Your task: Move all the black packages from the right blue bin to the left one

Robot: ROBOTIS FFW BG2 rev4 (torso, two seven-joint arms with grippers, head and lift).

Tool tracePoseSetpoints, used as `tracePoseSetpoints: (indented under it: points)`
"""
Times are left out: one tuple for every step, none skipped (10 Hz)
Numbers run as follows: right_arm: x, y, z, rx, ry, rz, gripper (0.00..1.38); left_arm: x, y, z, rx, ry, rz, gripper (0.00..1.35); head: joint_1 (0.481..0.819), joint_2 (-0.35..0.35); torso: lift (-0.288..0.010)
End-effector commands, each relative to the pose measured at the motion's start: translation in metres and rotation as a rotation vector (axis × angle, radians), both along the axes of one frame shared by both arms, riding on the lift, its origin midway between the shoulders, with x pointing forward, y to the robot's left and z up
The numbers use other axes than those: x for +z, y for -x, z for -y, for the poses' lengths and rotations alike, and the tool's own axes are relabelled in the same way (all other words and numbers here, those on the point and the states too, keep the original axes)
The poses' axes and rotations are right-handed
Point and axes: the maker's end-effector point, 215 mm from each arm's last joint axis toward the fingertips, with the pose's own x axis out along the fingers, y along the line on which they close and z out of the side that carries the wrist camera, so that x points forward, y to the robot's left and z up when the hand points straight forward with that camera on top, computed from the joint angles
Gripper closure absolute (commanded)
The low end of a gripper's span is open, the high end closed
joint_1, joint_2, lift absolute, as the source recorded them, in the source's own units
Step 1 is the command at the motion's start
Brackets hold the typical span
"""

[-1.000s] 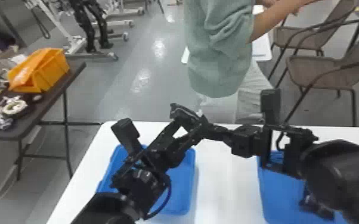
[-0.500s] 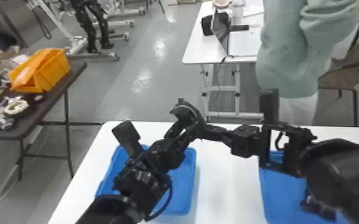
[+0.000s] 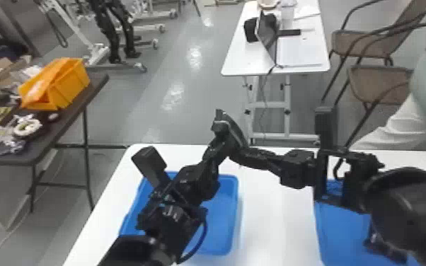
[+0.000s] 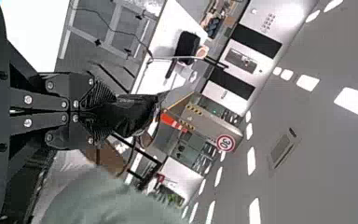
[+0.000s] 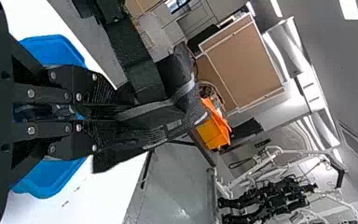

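Both left gripper (image 4: 103, 112) and right gripper (image 5: 106, 114) pinched narrow on package (image 5: 168, 122); we should test left's hold before easing right.

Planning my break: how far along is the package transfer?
Nothing looks delivered: the left blue bin looks bare where exposed. In hand: a black package, between left claw and right claw. Remaining: placing it, perhaps also a dark item in the right blue bin.

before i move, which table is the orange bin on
The dark table at the robot's left bears the orange bin. Two others are white-topped: the near table, holding the left blue bin and right blue bin, and the far table.
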Motion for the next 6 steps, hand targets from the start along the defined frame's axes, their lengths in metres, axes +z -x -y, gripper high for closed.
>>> tracePoseSetpoints:
  points:
    - [0.001, -0.006, 0.013, -0.036, -0.016, 0.015, 0.26, 0.004, 0.000, -0.017, 0.044, -0.060, 0.033, 1.23, 0.695, 0.255, -0.042]
    - [0.004, -0.016, 0.037, -0.098, 0.006, 0.076, 0.05, 0.003, 0.003, -0.040, 0.107, -0.149, 0.060, 1.23, 0.695, 0.259, -0.042]
    - [0.005, -0.025, 0.074, -0.201, 0.051, 0.154, 0.14, -0.002, 0.013, -0.064, 0.195, -0.229, 0.074, 1.23, 0.695, 0.261, -0.042]
    - [-0.001, -0.028, 0.119, -0.350, 0.076, 0.192, 0.19, -0.013, 0.032, -0.087, 0.285, -0.296, 0.068, 1.23, 0.695, 0.258, -0.042]
    - [-0.015, -0.019, 0.161, -0.480, 0.085, 0.186, 0.22, -0.033, 0.057, -0.107, 0.355, -0.374, 0.034, 1.23, 0.695, 0.244, -0.042]
    - [-0.028, -0.004, 0.193, -0.568, 0.112, 0.171, 0.22, -0.056, 0.081, -0.124, 0.408, -0.464, -0.015, 1.23, 0.695, 0.225, -0.042]
